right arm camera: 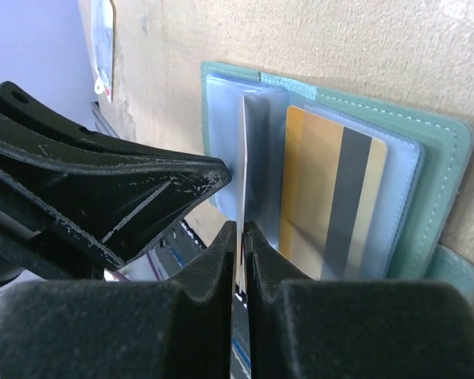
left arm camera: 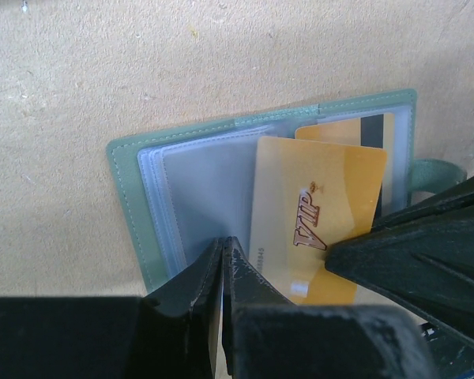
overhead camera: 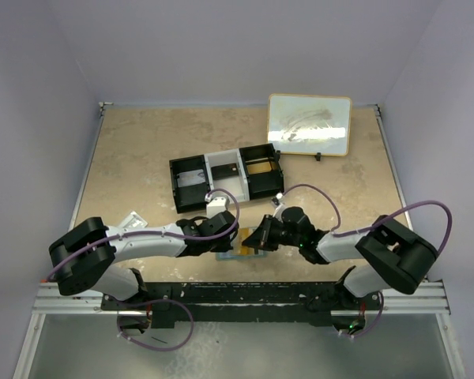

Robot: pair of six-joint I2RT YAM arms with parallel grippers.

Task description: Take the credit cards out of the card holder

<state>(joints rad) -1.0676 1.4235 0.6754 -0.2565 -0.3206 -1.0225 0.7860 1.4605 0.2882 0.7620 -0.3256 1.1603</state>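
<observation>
Gold credit card half out of card holder lying open on table; striped card pocketed. Thin, stiff, slick: pinch free edge. Right gripper clamps it; left gripper closed tight at clear sleeve

Holder is laid open flat on the table, grey-green outside, light blue clear sleeves inside. Gold VIP card is seen partway out of a sleeve, tilted, pinched by the right gripper. Dark-striped gold card is tucked in the right-hand pocket.
</observation>
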